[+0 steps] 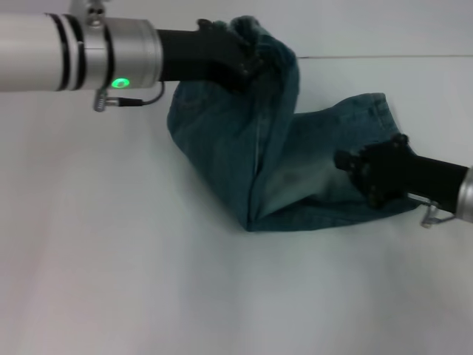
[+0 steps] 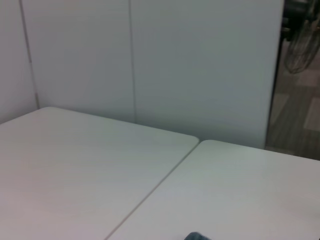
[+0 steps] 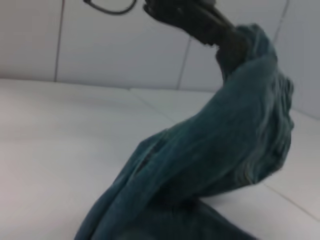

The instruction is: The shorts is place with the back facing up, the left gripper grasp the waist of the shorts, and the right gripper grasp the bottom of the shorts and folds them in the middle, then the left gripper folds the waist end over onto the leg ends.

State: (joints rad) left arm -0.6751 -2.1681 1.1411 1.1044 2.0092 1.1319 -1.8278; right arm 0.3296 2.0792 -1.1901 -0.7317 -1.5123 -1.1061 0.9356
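The left gripper (image 1: 247,63) is clenched on the waist (image 1: 259,37), lifted off the table (image 1: 111,259); the right gripper (image 1: 355,166) pins the hems (image 1: 380,111). The shorts (image 1: 281,170) hang bunched; a loose grip could drop the waist and skew the fold.

Looks like a lab or office test room. Plain white tables (image 2: 90,165) pushed edge to edge, seam (image 2: 155,187) running between them. Blank white wall panels (image 2: 200,65) close behind, with thin vertical joints. Beyond the panel edge, grey carpet tiles (image 2: 295,125) and a standing fan (image 2: 302,45). Nothing homely on show: bare surfaces, even light, partition walls.
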